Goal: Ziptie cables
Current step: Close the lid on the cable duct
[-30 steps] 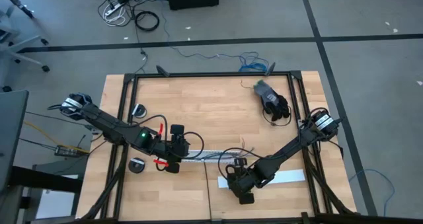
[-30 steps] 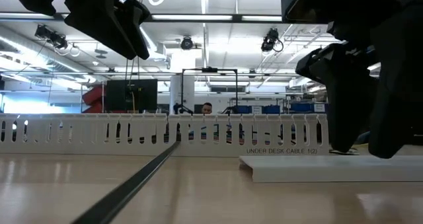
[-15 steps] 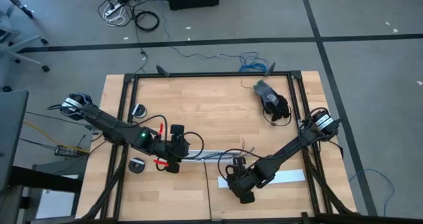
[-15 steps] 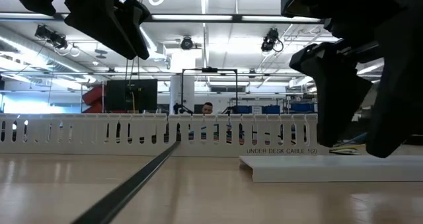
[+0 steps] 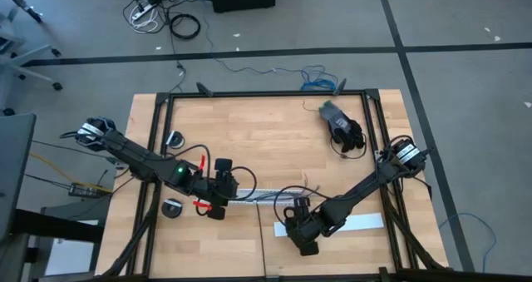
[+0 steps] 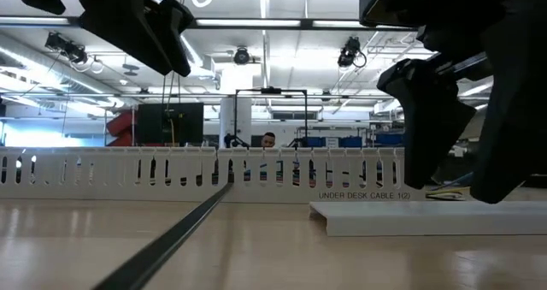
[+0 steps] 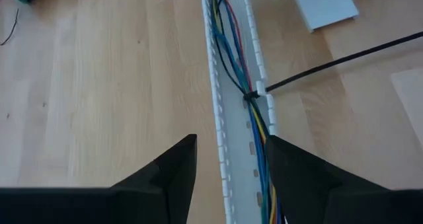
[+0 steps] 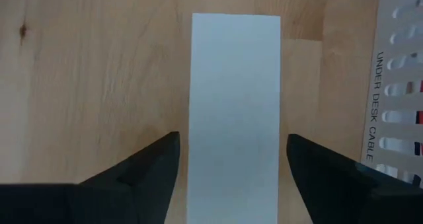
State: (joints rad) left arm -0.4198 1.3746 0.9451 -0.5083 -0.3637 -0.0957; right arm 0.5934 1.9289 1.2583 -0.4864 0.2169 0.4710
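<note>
Taking the white slotted channel (image 6: pixel 205 174) as the landmark and working from the near table edge outward: nearest the front of the table, on the near side of the channel, the right gripper (image 5: pixel 306 236) hung low over a flat white strip (image 8: pixel 234 112) that lay on the wood just beside the channel; its fingers (image 8: pixel 142 168) stood spread wide to either side of the strip, touching nothing and holding nothing. The ziptie (image 7: pixel 337 60) ran as a thin black line from the near table edge up to the channel, where it was looped around the cables (image 7: pixel 228 45) at a slot; the free tail lay loose on the wood. The cables themselves, blue, black, yellow and red, lay along the inside of the channel. Over the channel's other end hovered the left gripper (image 7: pixel 228 168), its fingers parted above the trough and empty. The ziptie looked light, springy and slick, likely to skid or flip if pressed flat, so the tail close to the channel seemed the best place to pinch it. The cables looked limp and would bunch easily once the loop was drawn tight. Beyond the channel, bare wood and a dark object (image 5: pixel 342 128) lay farthest off.
</note>
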